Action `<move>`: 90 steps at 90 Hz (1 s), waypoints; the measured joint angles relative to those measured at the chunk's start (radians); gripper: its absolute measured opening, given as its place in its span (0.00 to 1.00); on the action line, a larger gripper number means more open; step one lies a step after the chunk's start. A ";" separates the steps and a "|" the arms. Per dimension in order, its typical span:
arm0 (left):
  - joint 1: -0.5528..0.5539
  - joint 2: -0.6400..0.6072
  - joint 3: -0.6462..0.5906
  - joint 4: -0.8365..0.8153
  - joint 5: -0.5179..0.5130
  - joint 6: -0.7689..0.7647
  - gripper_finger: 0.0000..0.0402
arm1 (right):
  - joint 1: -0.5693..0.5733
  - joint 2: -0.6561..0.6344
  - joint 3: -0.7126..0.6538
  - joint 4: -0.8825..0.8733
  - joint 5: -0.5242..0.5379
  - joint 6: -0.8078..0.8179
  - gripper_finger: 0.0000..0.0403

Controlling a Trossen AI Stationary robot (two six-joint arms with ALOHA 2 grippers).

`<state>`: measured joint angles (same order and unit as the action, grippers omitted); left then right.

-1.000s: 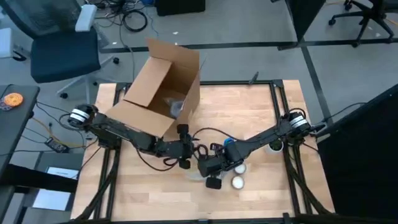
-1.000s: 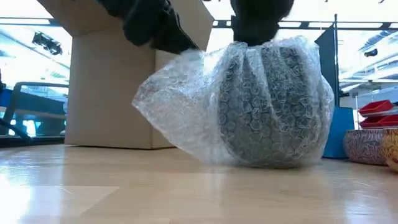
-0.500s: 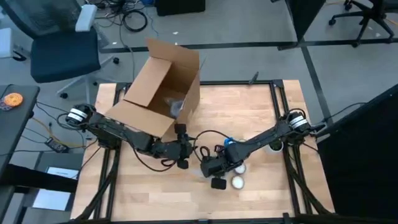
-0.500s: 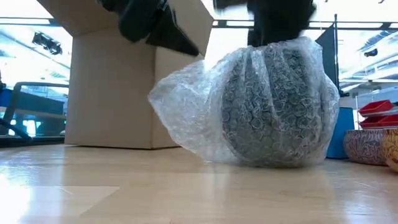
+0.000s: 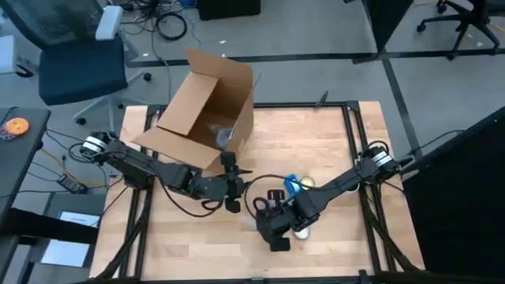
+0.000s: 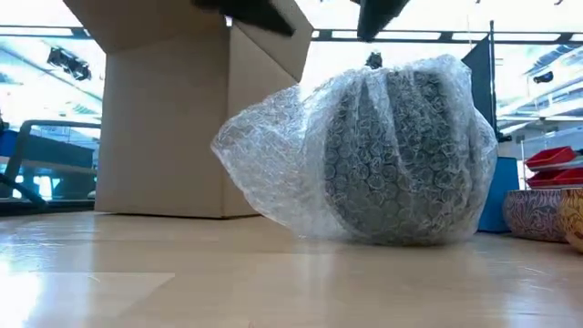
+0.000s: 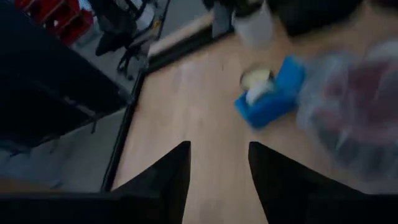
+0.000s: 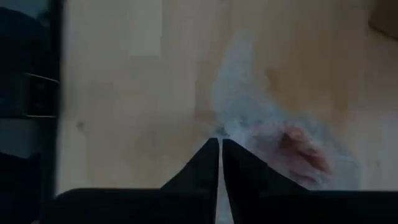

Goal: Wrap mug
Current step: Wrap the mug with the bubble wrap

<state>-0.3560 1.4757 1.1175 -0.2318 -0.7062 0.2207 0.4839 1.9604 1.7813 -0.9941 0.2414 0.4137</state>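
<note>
Bubble wrap [image 6: 273,164] now sits free around the mug [image 6: 401,155] on the table [image 6: 137,282], both arms having risen off the bundle within the last second. The right gripper [image 8: 220,163], fingers nearly closed on nothing, hovers just above the wrap; the left gripper [image 7: 217,180], fingers parted and empty, points past it. The loose flap suggests more tucking remains.
</note>
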 joint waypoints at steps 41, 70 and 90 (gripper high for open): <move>-0.085 -0.073 0.140 -0.551 -0.086 -0.343 0.37 | -0.058 0.014 -0.143 0.119 -0.024 -0.053 0.00; -0.185 -0.082 0.199 -0.573 -0.100 -0.380 0.37 | -0.074 0.014 -0.248 0.231 -0.034 -0.048 0.00; -0.202 -0.081 0.199 -0.575 -0.136 -0.359 0.37 | -0.080 -0.001 -0.191 0.141 -0.042 -0.043 0.00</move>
<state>-0.5579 1.3945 1.3167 -0.8066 -0.8426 -0.1387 0.4037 1.9596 1.5901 -0.8533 0.1992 0.3711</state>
